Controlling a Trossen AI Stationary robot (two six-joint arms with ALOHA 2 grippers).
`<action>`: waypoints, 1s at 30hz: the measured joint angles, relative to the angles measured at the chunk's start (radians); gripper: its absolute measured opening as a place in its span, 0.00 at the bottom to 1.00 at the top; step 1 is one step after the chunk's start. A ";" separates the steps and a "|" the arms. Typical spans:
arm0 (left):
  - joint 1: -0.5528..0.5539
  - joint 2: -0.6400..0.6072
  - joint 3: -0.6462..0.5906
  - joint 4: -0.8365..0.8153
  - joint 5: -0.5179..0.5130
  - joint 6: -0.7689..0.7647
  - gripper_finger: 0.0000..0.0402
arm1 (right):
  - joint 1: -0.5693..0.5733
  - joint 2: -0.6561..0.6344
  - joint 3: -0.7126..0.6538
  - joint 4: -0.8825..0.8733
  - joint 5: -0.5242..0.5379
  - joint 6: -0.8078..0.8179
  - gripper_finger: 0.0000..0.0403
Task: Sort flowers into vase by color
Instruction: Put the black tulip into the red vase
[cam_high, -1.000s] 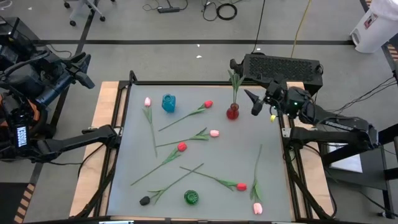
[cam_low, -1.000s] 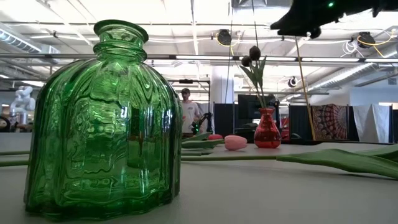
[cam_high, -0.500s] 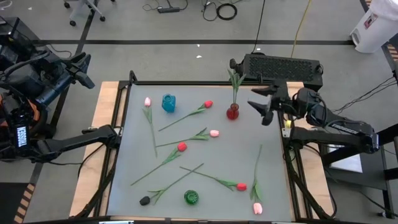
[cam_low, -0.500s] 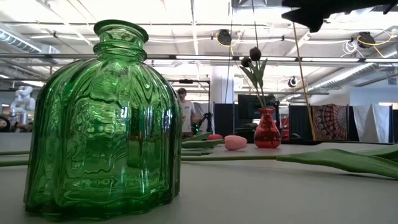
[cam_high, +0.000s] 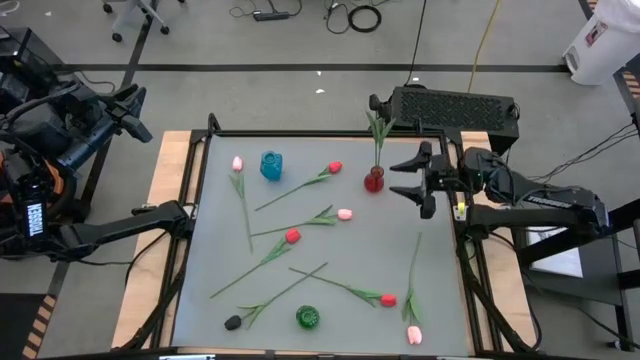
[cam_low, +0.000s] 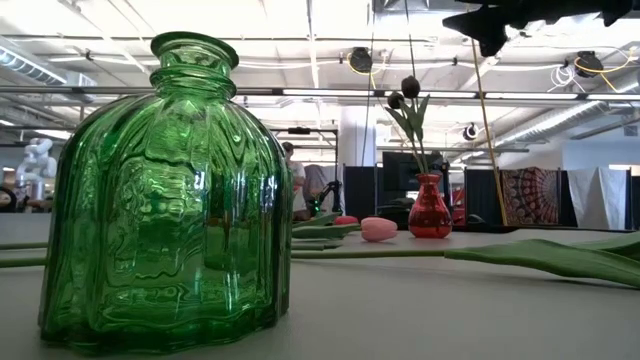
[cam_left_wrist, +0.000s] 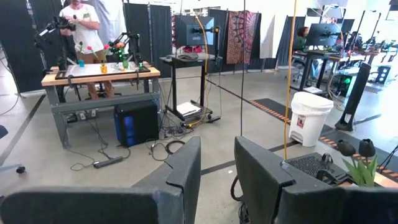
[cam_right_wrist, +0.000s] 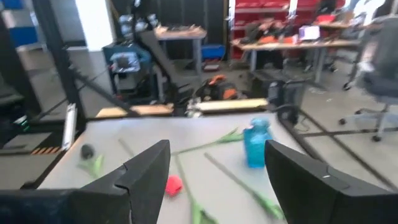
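Room: open workshop stretching beyond the table (cam_high: 200, 250), with a person (cam_left_wrist: 81, 25) standing at a far bench in my left wrist view.
Surface: grey tabletop carrying three small vases and loose tulips.
Red vase (cam_high: 374, 181): standing near the table's 1 o'clock, holding two black tulips (cam_low: 405, 90) upright.
Blue vase (cam_high: 271, 165): standing toward 11 o'clock.
Green vase (cam_high: 307, 318): sitting at 6 o'clock, filling the near side of the low view and blocking much of it.
Red tulips (cam_high: 333, 167): three lying loose, one just at 3 o'clock of the blue vase, one (cam_high: 292, 236) near the middle, one (cam_high: 388, 299) toward 5 o'clock.
Pink tulips (cam_high: 237, 163): one lying at 9 o'clock of the blue vase, one (cam_high: 345, 214) at centre, one (cam_high: 414, 334) at 5 o'clock.
Black tulip (cam_high: 233, 322): lying at 7 o'clock, beside the green vase.
Right gripper (cam_high: 420, 181): I am hovering just at 3 o'clock of the red vase, fingers spread wide, gripping nothing.
Left gripper (cam_left_wrist: 217, 171): I am waiting off the table's 9 o'clock side, fingers parted a little, carrying nothing.
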 joint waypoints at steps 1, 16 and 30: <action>0.000 0.000 0.000 0.000 0.000 0.000 0.26 | 0.015 0.002 0.000 -0.015 0.000 0.000 0.63; 0.000 0.000 0.000 0.000 0.000 0.000 0.26 | 0.140 0.027 0.000 -0.089 0.011 0.050 0.63; 0.000 0.000 0.000 0.000 0.000 0.000 0.26 | 0.140 0.060 0.000 -0.068 0.120 0.083 0.63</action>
